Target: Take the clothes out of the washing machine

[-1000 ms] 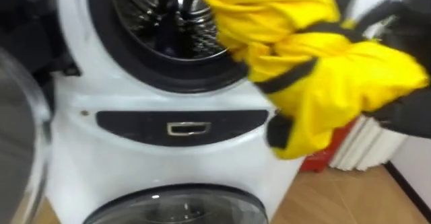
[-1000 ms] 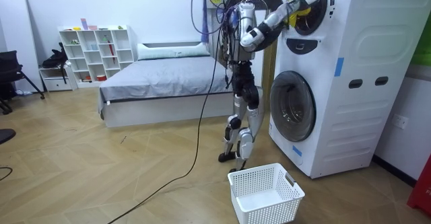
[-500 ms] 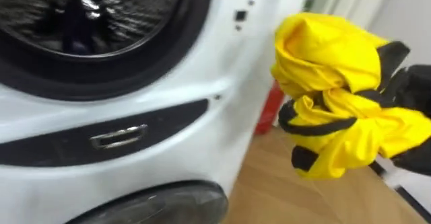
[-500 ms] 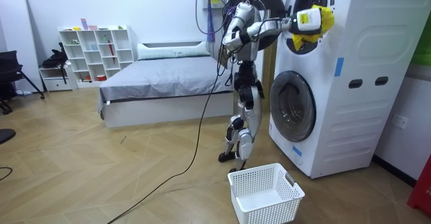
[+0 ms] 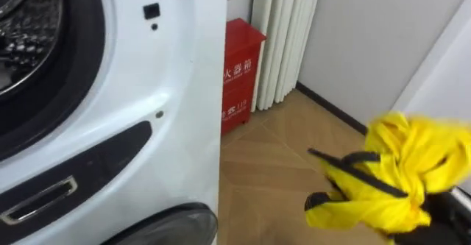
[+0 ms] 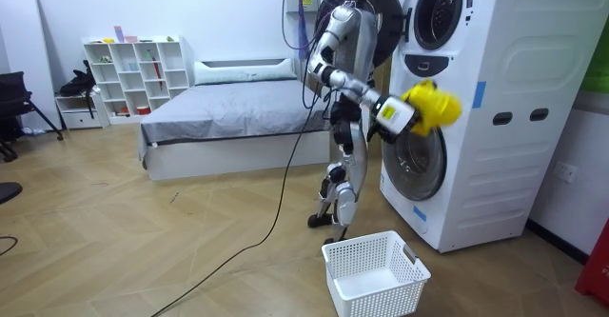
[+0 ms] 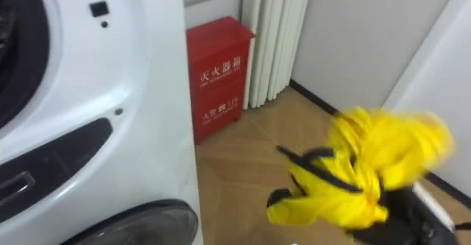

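A yellow garment with dark trim (image 5: 397, 179) hangs bunched at the lower right, over the wooden floor and clear of the machine. My right hand (image 5: 450, 217) is under it, shut on the cloth. In the room view I stand before the stacked white washing machine (image 6: 495, 117), right arm stretched forward and lowered, with the yellow garment (image 6: 430, 106) level with the lower door (image 6: 414, 150). The upper drum opening (image 5: 29, 46) is at the far left, its door swung open. The inside of the drum is partly visible.
A white laundry basket (image 6: 374, 274) stands on the floor in front of the machine, below the held garment. A red box (image 5: 239, 72) and a white ribbed panel (image 5: 283, 39) stand against the wall beside the machine. A bed (image 6: 228, 117) is behind me.
The right hand has carried the yellow garment out of the upper drum, then down and away to the lower door's height. The head camera has swung to the right.
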Robot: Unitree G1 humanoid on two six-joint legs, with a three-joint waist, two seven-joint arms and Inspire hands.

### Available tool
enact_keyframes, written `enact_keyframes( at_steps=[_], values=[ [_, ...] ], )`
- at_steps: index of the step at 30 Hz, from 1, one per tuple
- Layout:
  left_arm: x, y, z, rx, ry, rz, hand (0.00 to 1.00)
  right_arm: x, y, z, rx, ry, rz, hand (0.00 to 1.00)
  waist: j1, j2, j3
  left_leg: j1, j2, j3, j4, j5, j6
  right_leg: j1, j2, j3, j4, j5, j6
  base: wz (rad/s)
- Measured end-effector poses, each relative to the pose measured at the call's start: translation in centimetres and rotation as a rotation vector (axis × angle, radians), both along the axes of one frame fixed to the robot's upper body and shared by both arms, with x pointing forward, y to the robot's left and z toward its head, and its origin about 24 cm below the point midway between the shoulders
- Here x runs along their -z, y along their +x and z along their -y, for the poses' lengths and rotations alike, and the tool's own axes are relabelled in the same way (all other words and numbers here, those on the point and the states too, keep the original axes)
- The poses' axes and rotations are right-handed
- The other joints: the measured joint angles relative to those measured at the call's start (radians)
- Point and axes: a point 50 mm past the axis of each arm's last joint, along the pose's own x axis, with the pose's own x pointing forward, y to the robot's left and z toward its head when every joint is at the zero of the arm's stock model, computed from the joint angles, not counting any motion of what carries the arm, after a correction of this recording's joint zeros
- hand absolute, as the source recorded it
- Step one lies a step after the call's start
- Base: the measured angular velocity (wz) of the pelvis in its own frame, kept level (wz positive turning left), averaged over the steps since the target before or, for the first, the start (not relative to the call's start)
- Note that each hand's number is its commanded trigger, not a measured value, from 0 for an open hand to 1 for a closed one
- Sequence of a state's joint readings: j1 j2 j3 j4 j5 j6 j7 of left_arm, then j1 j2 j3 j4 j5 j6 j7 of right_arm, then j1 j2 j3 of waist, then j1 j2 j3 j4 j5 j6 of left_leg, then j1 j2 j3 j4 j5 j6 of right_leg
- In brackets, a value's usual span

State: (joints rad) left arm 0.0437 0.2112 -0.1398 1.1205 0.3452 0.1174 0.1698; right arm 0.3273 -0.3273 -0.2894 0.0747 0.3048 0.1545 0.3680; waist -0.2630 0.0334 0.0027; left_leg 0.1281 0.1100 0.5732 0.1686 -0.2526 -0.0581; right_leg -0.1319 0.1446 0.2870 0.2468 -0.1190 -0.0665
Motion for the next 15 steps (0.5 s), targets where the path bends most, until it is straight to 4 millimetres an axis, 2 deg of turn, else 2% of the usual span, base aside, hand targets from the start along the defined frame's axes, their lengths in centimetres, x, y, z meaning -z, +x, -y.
enact_keyframes(
  at_steps=[1,3,4,5,7,8,9,10,11,12,15],
  values=[
    [0.0,0.1,0.2,-0.002,-0.009,0.007,0.00,0.6,-0.1,0.0,0.015,0.009,-0.019,1.00,-0.003,0.005,-0.0016,-0.005,0.000,0.000,0.000,0.000,0.000,-0.009,0.001,0.000,0.006,0.000,0.000,0.00],
    [0.0,0.6,0.7,-0.025,-0.045,0.032,0.00,2.4,-0.4,-0.2,0.066,0.036,-0.084,1.00,-0.008,0.032,0.0019,-0.028,-0.002,-0.004,0.000,0.000,0.000,-0.032,0.000,-0.003,0.011,0.000,0.001,0.00],
    [0.1,0.6,0.8,-0.027,-0.049,0.032,0.00,2.8,-0.5,-0.2,0.080,0.040,-0.098,1.00,-0.008,0.038,0.0007,-0.033,-0.002,-0.005,0.000,0.000,0.000,-0.039,0.000,-0.004,0.012,0.001,0.002,0.05],
    [0.1,0.7,1.0,-0.036,-0.061,0.042,0.00,3.4,-0.8,-0.1,0.110,0.041,-0.121,1.00,-0.004,0.054,0.0007,-0.045,-0.002,-0.005,0.000,0.000,0.000,-0.050,-0.001,-0.008,0.015,0.001,0.002,0.04],
    [0.0,1.0,1.2,-0.028,-0.070,0.061,0.00,3.7,-0.9,0.1,0.152,0.029,-0.136,1.00,-0.002,0.076,-0.0016,-0.067,-0.004,-0.006,0.002,0.000,0.000,-0.079,0.000,-0.009,0.026,0.001,0.002,0.00],
    [0.1,1.1,1.3,-0.027,-0.073,0.066,0.00,3.8,-0.6,0.3,0.174,0.018,-0.128,1.00,-0.003,0.094,-0.0018,-0.087,-0.005,-0.012,0.002,0.000,0.000,-0.098,-0.002,-0.016,0.030,0.002,0.004,0.05],
    [0.1,1.0,1.3,-0.027,-0.075,0.064,0.00,3.9,-0.4,0.4,0.186,0.013,-0.123,1.00,-0.007,0.101,0.0021,-0.092,-0.005,-0.020,0.002,0.000,0.000,-0.102,-0.003,-0.019,0.030,0.003,0.005,0.13],
    [0.1,1.0,1.4,-0.026,-0.078,0.069,0.00,4.4,-0.2,0.5,0.218,0.008,-0.130,1.00,-0.010,0.111,0.0006,-0.105,-0.006,-0.038,0.001,0.000,0.000,-0.115,-0.004,-0.026,0.033,0.004,0.004,0.19],
    [0.1,1.1,1.4,-0.027,-0.080,0.073,0.00,4.8,-0.1,0.6,0.249,0.007,-0.142,1.00,-0.009,0.118,-0.0011,-0.117,-0.006,-0.049,0.001,0.001,0.001,-0.125,-0.005,-0.029,0.035,0.004,0.004,0.17],
    [0.1,1.1,1.4,-0.038,-0.083,0.080,0.00,5.2,0.3,0.5,0.265,0.011,-0.149,1.00,-0.005,0.121,0.0008,-0.129,-0.007,-0.057,0.001,0.001,0.002,-0.141,-0.005,-0.031,0.044,0.004,0.004,0.10],
    [0.0,1.2,1.4,-0.042,-0.082,0.095,0.00,5.9,1.1,0.1,0.264,0.015,-0.164,1.00,-0.002,0.128,0.0014,-0.172,-0.009,-0.059,0.002,0.002,0.002,-0.190,-0.007,-0.040,0.063,0.004,0.004,0.07]
  ],
)
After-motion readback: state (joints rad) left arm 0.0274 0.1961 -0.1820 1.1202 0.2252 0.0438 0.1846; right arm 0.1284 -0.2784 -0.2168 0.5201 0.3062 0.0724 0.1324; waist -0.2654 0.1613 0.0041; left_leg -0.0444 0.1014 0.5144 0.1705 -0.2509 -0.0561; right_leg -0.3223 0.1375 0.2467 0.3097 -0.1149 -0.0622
